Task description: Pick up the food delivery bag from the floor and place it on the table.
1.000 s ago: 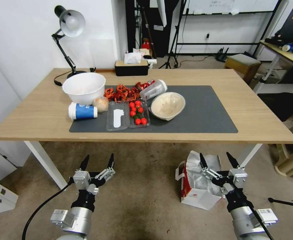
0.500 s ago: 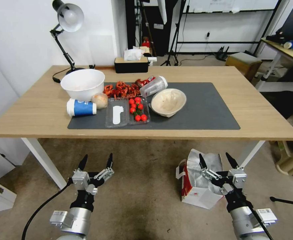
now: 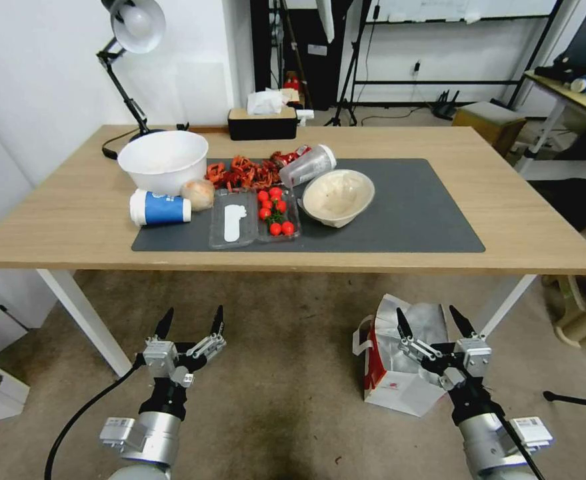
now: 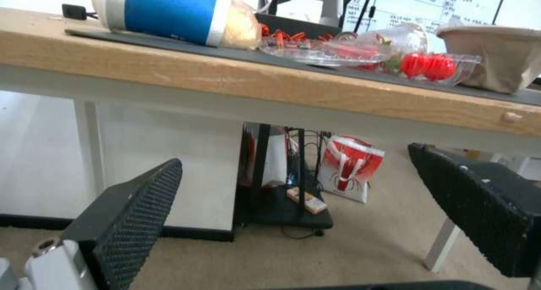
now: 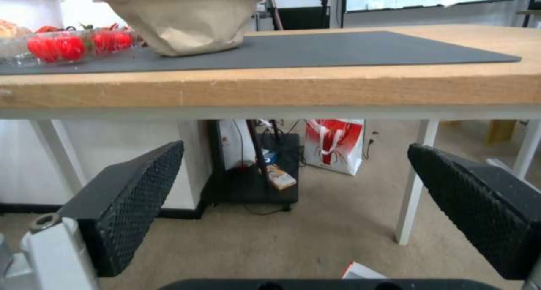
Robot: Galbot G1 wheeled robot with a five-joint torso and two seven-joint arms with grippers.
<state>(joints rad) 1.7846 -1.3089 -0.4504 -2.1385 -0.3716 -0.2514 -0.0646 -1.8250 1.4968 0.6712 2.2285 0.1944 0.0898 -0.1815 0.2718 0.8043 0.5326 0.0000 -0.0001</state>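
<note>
The food delivery bag [image 3: 389, 381], white with a red side and open silver foil lining, stands on the floor [image 3: 286, 373] near the table's front right leg. My right gripper [image 3: 426, 312] hovers open just above the bag's near right side, and in the right wrist view the right gripper [image 5: 296, 149] faces the table edge with nothing between its fingers. Over bare carpet to the left, my left gripper [image 3: 194, 311] is open too, and in the left wrist view the left gripper [image 4: 293, 159] is empty. The light-wood table [image 3: 506, 213] carries a dark grey mat [image 3: 413, 213].
At the mat's back left corner is a white bowl, on its left half are a blue cup [image 3: 161, 208] and a tomato tray [image 3: 274, 213], and just right of its middle is a paper bowl [image 3: 338, 197]. A white table leg [image 3: 506, 300] stands by the bag. Another red-and-white bag [image 5: 334, 144] sits beyond the table.
In the head picture the table and the things on it have shifted up a little, so the camera moved. Both grippers stay open in the same spots relative to me, and the bag has not moved.
</note>
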